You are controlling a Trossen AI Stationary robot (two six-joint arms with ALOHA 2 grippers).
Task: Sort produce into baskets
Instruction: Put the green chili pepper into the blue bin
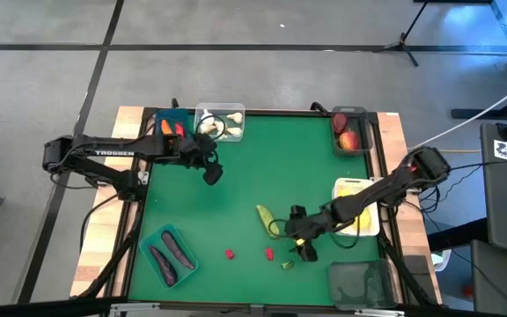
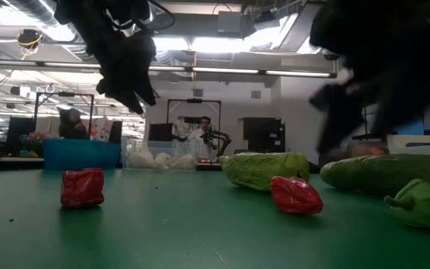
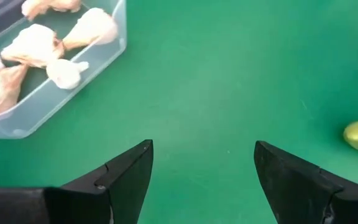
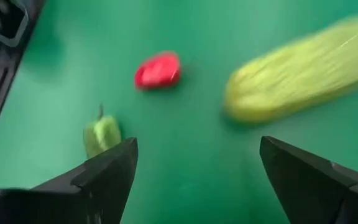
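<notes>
The right end effector [image 1: 299, 242] is held spread above a cucumber [image 1: 265, 217] beside the red pepper [image 1: 270, 254]. Light, stiff and probably slippery, it is best gripped mid-length. The left end effector [image 1: 211, 172] is spread too.

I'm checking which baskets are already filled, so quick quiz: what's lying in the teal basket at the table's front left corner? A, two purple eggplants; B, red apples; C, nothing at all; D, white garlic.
A: the high view shows two purple eggplants lying side by side inside the teal basket, while the garlic and apples sit in baskets along the far edge.
</notes>
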